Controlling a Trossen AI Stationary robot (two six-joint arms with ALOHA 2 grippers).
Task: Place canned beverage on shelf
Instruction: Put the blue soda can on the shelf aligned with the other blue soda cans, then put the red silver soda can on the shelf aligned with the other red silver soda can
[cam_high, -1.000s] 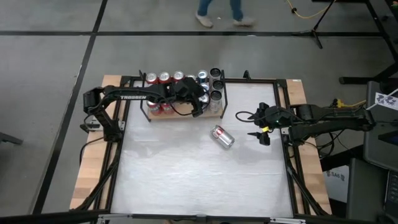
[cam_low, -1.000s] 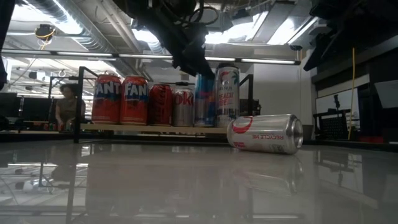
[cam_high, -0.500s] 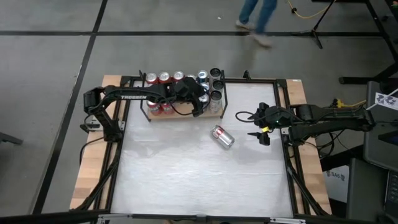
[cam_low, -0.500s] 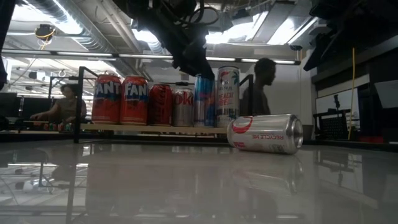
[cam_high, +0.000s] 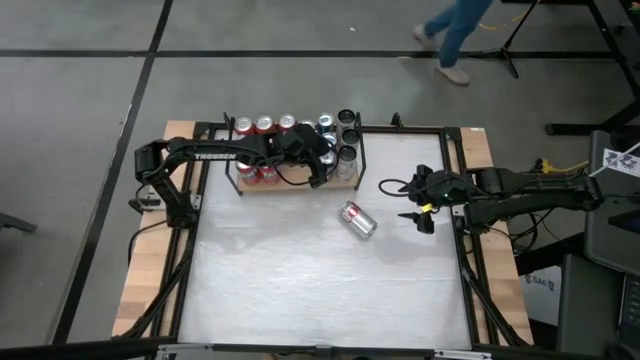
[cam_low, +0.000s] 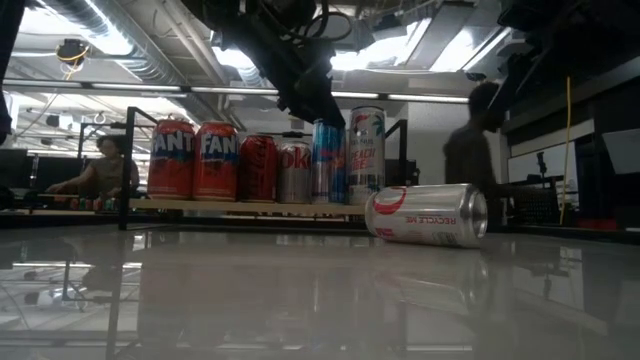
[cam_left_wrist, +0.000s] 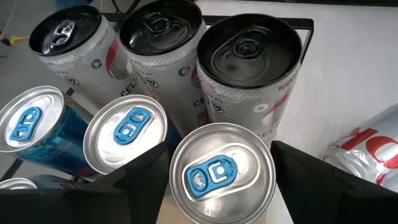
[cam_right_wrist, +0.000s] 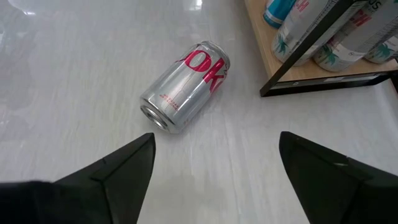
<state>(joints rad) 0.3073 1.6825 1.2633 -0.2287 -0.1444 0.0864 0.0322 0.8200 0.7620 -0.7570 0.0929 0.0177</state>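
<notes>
Fingers of the left gripper (cam_left_wrist: 219, 180) stand spread on either side of a silver can with a blue tab (cam_left_wrist: 222, 175), one dark finger at each flank of its top in the left wrist view; whether the pads touch the can's wall cannot be told. That can stands upright on the shelf (cam_high: 345, 183), which sits in the upper middle of the high view, crowded with cans. Just beside it are two more blue-tabbed cans (cam_left_wrist: 126, 130), and behind them three white cans with black tops (cam_left_wrist: 249, 56). In the low view the shelf's row reads, from the left of the frame, two orange cans (cam_low: 197, 158), a red can (cam_low: 259, 168), a silver can, then the tall blue and white ones under the dark left arm (cam_low: 290, 60).

Fingers of the right gripper (cam_high: 417, 207) are also spread wide with nothing between them; it hovers over the tabletop (cam_high: 320, 290) at the right centre of the high view. A silver cola can (cam_high: 358, 219) lies on its side on the tabletop, below the shelf in the high view and near the right gripper, touching neither. A person (cam_high: 455, 30) walks along the floor at the top right of the high view.
</notes>
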